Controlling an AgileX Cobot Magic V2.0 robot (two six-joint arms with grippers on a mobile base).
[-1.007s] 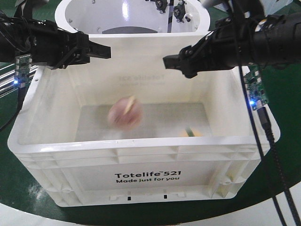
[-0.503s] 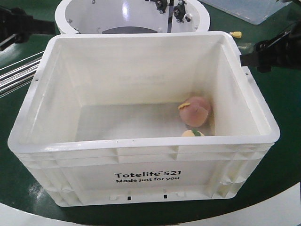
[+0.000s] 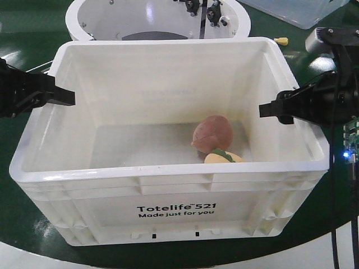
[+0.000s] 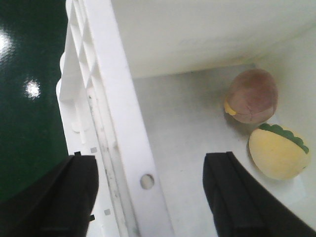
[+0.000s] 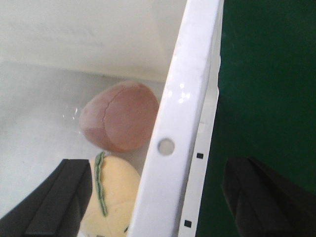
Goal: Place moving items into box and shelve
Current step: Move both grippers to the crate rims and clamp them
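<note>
Your left claw (image 4: 148, 195): apart, astride the left wall of the box (image 3: 168, 171).
Your right claw (image 5: 165, 193): apart, astride the right wall.

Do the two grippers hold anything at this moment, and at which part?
Nothing is held. The left gripper and the right gripper are open, each astride one side wall of the box, not closed on it.

The box (image 3: 101, 196) is white with black lettering. The 2 fingers (image 4: 232, 202) of the left gripper (image 4: 153, 200) are black. Beyond the inner finger lie a brownish-pink plush toy (image 4: 252, 94) and a pale yellow plush toy (image 4: 276, 155) with a scalloped green strip; outside the outer finger, the table (image 4: 24, 108) is dark green.
</note>
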